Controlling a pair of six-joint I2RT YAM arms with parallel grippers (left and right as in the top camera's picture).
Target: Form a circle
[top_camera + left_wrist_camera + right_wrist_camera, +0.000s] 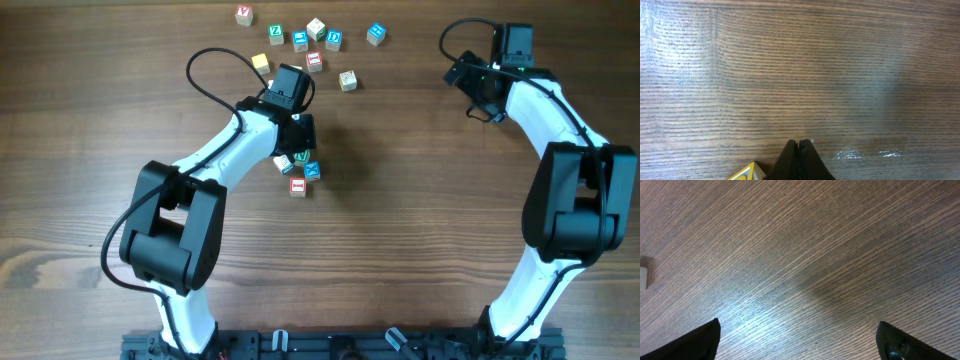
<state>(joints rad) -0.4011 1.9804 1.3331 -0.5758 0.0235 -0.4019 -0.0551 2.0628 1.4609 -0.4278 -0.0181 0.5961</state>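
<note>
The circle [300, 170] lies near the middle of the table [420, 230], a little toward its left edge. It is a tight cluster in which 4 cubes show from overhead: a pale 1, a green 1, a blue 1 and a red 1 on the near side. Any further cube is hidden under the arm.

The left gripper [799, 146] sits right at the cluster's far side with its 2 fingers pressed flat together and nothing between them. That suits nudging better than picking: a closed tip makes a narrow, stiff pusher for sliding tiny cubes into line. A yellow cube [747, 172] lies just beside the fingers, probably the piece being worked into the ring, though contact cannot be told.

The loose cubes [316, 28] lie scattered along the table's far edge, well apart from the ring.

The right gripper [797, 330] hangs near the far right corner with its jaws spread wide and empty over bare wood. Only a pale cube [642, 278] shows at the edge of its view. It looks parked there to leave the left arm room
</note>
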